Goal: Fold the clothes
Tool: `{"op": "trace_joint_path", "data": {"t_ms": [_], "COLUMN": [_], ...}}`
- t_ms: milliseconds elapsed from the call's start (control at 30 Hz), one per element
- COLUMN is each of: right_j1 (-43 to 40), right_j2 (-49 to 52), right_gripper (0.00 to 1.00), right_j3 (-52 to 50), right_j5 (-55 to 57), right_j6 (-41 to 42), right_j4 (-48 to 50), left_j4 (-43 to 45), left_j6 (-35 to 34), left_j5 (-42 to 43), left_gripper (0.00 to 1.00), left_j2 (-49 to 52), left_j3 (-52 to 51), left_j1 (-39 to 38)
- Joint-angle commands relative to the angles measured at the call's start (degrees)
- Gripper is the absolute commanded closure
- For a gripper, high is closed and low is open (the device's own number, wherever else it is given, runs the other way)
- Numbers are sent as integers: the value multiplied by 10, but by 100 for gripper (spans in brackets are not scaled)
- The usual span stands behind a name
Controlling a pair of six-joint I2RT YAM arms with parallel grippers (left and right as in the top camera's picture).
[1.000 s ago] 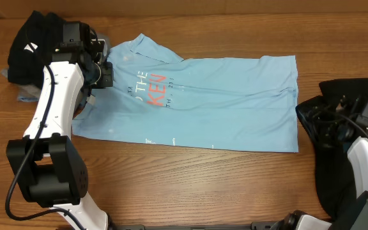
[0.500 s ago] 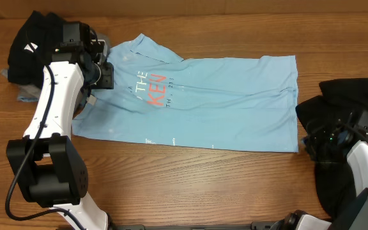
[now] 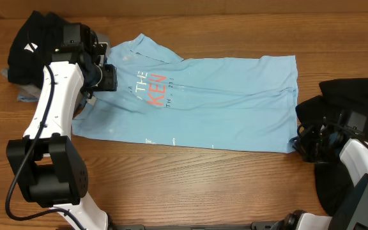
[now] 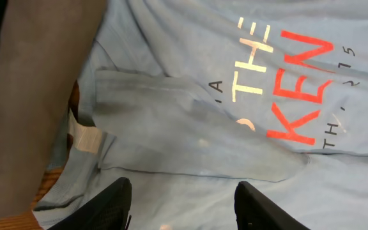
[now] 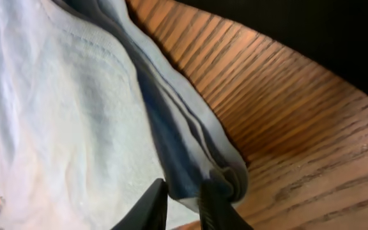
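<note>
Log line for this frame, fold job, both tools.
blue T-shirt: spread on table | left tool: open, above its folded-in sleeve | right tool: closing around its hem corner

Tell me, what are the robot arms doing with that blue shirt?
They're folding clothes. The shirt lies spread on the table. The left arm is over the collar end, jaws open, holding nothing. The right arm has its jaws slightly open at the shirt's bottom corner, about to pinch it. Black clothes sit off to the sides.
</note>
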Motion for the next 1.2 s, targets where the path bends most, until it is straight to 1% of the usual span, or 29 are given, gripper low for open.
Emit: {"op": "trace_joint_path", "data": {"t_ms": [0,33,67,100,133,167,200,267,367,400,433,533,633,833,1000,1100,1133,1167], "right_j1": [2,2,2,2,2,2,2,2,2,2,2,2,0,-15,-15,-15,-15,-15], "right_j2": [0,0,0,0,0,0,0,0,0,0,0,0,-2,-7,-7,-7,-7,-7], "right_gripper": [80,81,85,85,80,71,71,76,75,79,85,96,96,96,96,96,94,87], "right_j3": [-5,-5,-5,-5,-5,-5,-5,-5,-5,-5,-5,-5,11,80,83,83,83,83], "right_j5": [-8,3,20,30,41,51,55,55,54,54,54,48,49,97,134,170,175,175], "right_j6": [-17,-17,-17,-16,-16,-16,-16,-16,-16,-16,-16,-17,-17,4,19,37,38,38], "right_j4": [-12,-19,-26,-28,-28,-27,-25,-19,-12,-13,-14,-17,-31,-132,-182,-202,-206,-208], "left_j4": [-1,0,1,1,1,1,1,1,1,1,0,0,0,-1,-1,-2,-4,-5], "left_j6": [5,5,5,5,5,5,5,5,5,5,5,5,5,6,6,6,6,6], "left_j5": [12,12,12,12,12,12,12,12,12,12,12,12,12,10,10,10,9,7], "left_gripper": [44,44,45,45,44,45,45,45,45,44,45,44,44,42,42,39,37,36], "left_j2": [2,2,2,2,2,2,2,2,2,2,2,2,2,2,2,2,2,2], "left_j3": [11,11,11,11,11,11,11,11,11,11,11,11,11,11,11,11,11,11], "left_j1": [-1,-1,-1,-1,-1,-1,-1,-1,-1,-1,-1,-1,-1,-1,-1,-1,-1,-1]}}
